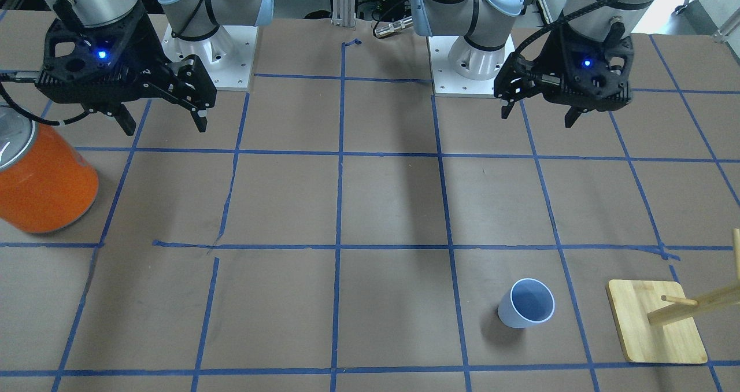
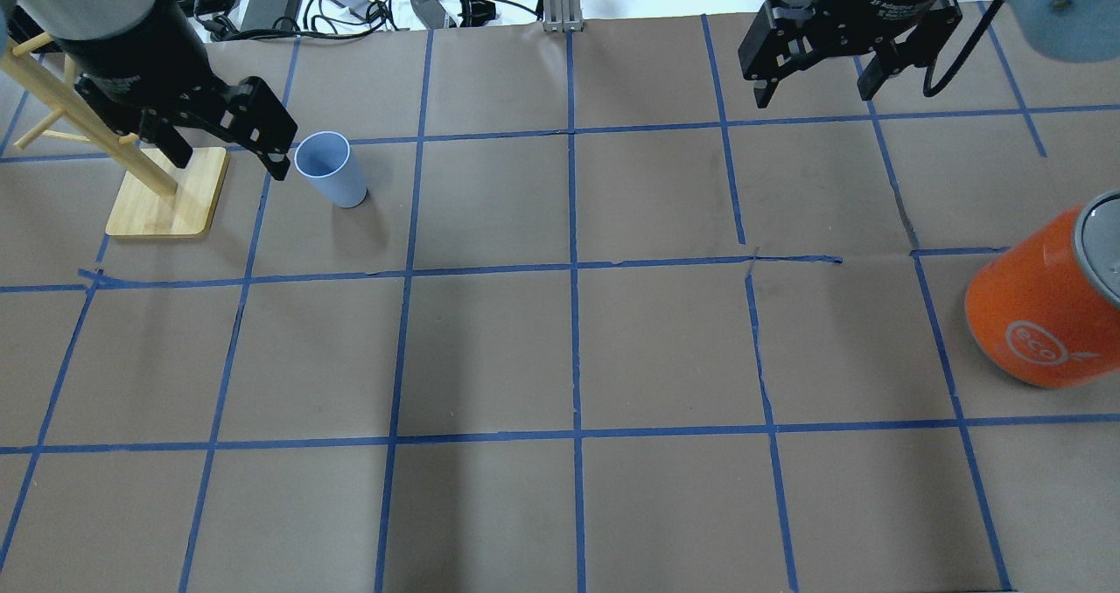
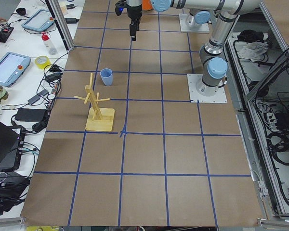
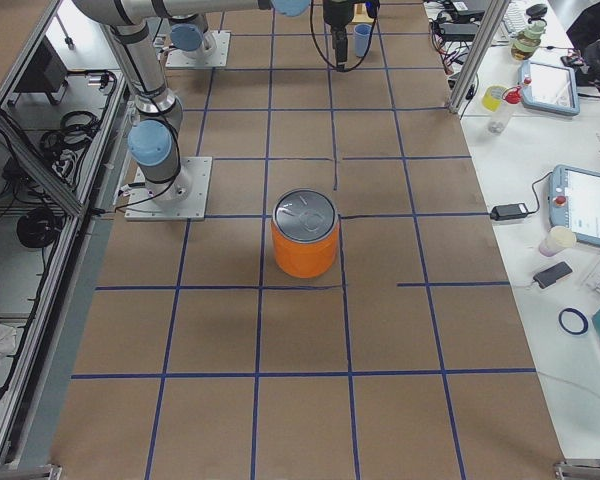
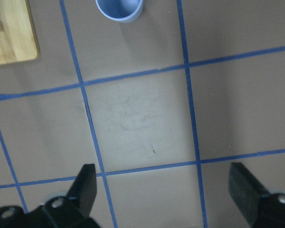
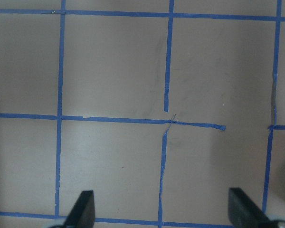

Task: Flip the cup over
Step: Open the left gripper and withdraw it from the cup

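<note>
The pale blue cup [image 1: 526, 303] stands upright with its mouth up on the brown table, next to the wooden rack; it also shows in the overhead view [image 2: 330, 169] and at the top edge of the left wrist view [image 5: 119, 9]. My left gripper [image 1: 537, 114] is open and empty, held high above the table and well back from the cup toward the robot's base. Its fingers [image 5: 85, 185] frame bare table. My right gripper [image 1: 165, 127] is open and empty, raised over the other half of the table, far from the cup.
A large orange can with a silver top [image 1: 43, 178] stands near the right arm's side edge [image 2: 1041, 304]. A wooden peg rack on a square base [image 1: 656, 322] stands beside the cup [image 2: 166, 195]. Blue tape lines grid the brown paper.
</note>
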`<action>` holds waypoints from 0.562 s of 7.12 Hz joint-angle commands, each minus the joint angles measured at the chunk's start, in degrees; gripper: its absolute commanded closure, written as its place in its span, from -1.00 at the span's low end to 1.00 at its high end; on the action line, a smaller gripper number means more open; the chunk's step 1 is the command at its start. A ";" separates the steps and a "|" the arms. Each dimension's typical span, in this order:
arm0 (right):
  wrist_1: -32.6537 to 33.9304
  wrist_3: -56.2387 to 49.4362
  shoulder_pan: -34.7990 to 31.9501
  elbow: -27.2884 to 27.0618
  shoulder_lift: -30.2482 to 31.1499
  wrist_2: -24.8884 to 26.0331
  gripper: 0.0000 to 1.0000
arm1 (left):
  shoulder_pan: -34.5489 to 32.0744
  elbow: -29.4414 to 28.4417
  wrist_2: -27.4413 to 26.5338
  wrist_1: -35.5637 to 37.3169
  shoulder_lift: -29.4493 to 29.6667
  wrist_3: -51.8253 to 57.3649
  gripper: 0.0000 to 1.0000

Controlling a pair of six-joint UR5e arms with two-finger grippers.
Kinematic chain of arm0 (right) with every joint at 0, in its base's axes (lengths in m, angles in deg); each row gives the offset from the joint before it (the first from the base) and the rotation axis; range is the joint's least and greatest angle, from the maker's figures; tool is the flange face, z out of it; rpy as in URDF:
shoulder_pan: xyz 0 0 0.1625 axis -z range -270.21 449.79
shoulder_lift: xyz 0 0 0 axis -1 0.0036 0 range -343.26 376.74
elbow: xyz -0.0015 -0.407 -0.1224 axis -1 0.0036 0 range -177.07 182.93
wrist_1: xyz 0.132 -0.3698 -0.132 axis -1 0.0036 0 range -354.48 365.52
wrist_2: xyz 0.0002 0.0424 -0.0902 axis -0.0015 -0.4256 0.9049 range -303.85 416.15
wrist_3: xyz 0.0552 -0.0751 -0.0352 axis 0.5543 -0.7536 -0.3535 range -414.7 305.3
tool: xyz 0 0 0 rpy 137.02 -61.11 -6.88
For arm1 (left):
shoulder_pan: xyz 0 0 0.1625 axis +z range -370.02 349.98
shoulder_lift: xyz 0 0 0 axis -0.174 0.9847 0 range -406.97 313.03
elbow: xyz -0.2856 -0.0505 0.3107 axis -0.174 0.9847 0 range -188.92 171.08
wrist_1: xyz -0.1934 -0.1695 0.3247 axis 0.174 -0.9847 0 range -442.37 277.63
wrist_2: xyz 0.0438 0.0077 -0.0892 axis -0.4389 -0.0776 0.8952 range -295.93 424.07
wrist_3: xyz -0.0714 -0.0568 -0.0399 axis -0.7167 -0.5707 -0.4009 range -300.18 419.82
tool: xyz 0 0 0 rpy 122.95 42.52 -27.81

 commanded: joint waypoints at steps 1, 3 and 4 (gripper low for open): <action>0.06 0.00 0.07 -0.21 0.00 -0.09 -1.00 | 0.20 2.46 2.31 3.32 -1.25 0.01 -1.00; 0.06 0.00 0.07 -0.21 0.00 -0.09 -1.00 | 0.11 2.12 2.13 4.83 -1.25 0.27 -1.00; 0.06 0.00 0.07 -0.21 0.00 -0.09 -1.00 | 0.28 2.20 2.13 5.19 -1.17 0.36 -1.00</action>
